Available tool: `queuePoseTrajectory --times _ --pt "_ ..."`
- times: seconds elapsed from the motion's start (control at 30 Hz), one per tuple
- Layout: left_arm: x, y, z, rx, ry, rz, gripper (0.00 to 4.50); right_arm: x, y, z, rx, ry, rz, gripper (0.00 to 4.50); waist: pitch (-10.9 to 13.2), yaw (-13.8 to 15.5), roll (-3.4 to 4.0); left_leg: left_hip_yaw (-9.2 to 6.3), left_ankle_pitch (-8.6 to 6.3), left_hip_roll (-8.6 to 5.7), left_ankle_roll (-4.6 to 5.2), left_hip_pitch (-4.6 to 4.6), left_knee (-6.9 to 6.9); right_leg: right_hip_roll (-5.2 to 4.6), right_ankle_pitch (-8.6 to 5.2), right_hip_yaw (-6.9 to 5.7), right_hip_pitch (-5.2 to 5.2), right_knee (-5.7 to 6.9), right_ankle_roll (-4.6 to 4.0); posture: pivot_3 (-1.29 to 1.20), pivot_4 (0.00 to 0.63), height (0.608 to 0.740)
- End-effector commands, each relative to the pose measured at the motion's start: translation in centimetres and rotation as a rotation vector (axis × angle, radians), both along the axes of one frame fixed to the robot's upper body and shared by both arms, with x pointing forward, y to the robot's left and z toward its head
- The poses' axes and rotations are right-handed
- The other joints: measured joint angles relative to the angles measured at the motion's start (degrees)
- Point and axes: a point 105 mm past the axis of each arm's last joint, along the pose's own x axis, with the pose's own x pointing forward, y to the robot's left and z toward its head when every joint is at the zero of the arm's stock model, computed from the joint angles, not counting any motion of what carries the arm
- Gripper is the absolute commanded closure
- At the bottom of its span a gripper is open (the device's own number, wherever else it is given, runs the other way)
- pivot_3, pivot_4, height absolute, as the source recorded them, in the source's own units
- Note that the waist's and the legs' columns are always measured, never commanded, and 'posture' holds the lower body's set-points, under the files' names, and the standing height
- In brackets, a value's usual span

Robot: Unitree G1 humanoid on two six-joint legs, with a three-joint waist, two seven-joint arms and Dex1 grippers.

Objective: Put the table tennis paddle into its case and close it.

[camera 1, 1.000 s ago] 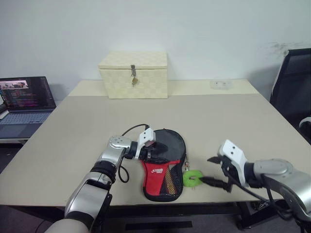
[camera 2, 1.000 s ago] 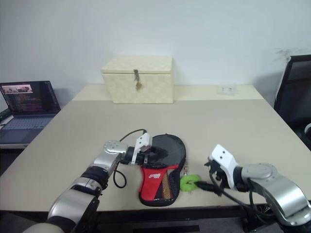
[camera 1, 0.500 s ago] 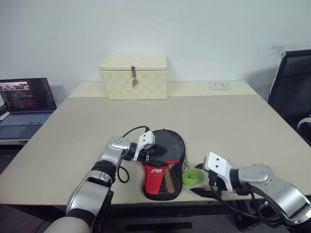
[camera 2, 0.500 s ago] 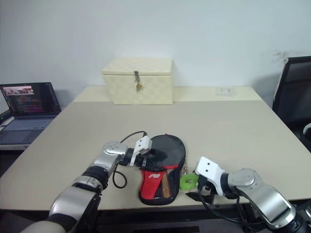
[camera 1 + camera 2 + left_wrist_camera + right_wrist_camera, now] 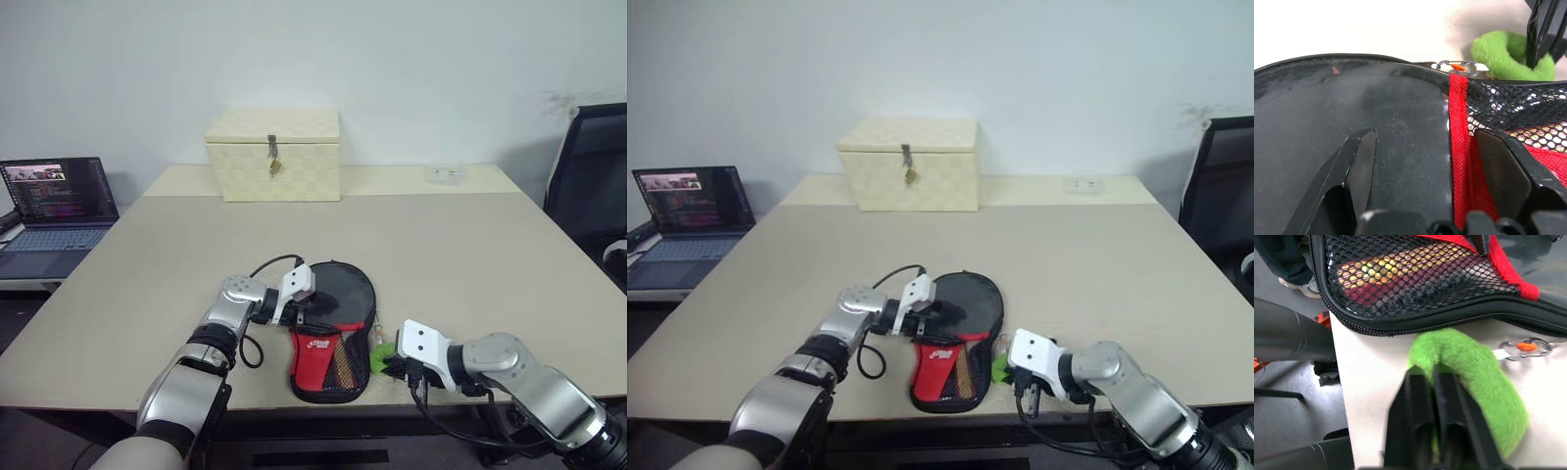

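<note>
The case (image 5: 331, 333) lies flat near the table's front edge, with its black rounded part away from me and its red mesh end (image 5: 1415, 269) toward me. The table tennis paddle is inside the case, its handle showing through the mesh. My left gripper (image 5: 1425, 137) is open. Its fingers (image 5: 1356, 161) are spread flat on top of the case, where the black meets the red. The fuzzy green pull tag (image 5: 1479, 372) lies beside the case's right edge, hooked to a small orange-and-metal clip (image 5: 1457, 66). My right gripper (image 5: 1432, 377) is shut on the green tag (image 5: 382, 356).
A cream woven latched box (image 5: 274, 155) stands at the back of the table (image 5: 441, 245). An open laptop (image 5: 54, 201) sits on a lower surface to the left. A black chair (image 5: 588, 186) is on the right. A small white block (image 5: 446, 173) rests at the far right.
My right gripper has moved left and down to the green tag and shut on it. My left gripper has stayed on the case.
</note>
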Motion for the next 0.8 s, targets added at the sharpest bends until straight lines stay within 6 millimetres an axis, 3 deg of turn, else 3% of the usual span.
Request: queuePoseTrajectory --times 0.03,0.2,0.67,0.8 --pt "-0.8 -0.2 -1.9 0.047 0.061 -0.025 1.02 -0.4 -0.5 2.6 0.071 0.029 0.019 4.48 0.00 0.01 0.00 -0.01 0.00 0.00 0.00 0.00 0.00 0.00 0.00 -0.01 0.00 -0.01 0.00 0.00 0.150 0.740" --pt "-0.9 -0.7 -1.9 0.040 0.061 -0.029 1.02 -2.2 -0.9 3.5 0.060 0.107 0.099 4.48 0.00 0.11 0.00 -0.06 0.00 -0.05 0.00 0.00 -0.01 -0.04 0.00 -0.04 0.04 -0.01 -0.01 0.00 0.150 0.740" --pt "-0.5 -1.4 -2.4 0.037 0.064 0.010 1.02 -8.4 0.3 2.5 -0.040 0.206 0.391 4.48 -0.02 0.39 -0.01 -0.35 -0.01 -0.43 0.01 0.39 0.01 -0.39 -0.15 -0.21 0.75 -0.26 0.29 0.00 0.150 0.740" --pt "-0.1 -1.8 -2.3 0.031 0.057 0.033 1.02 -11.4 1.1 2.6 -0.020 0.269 0.465 4.48 -0.03 0.42 -0.02 -0.37 -0.02 -0.42 0.02 0.50 0.00 -0.39 -0.16 -0.22 0.87 -0.29 0.30 0.00 0.150 0.740"
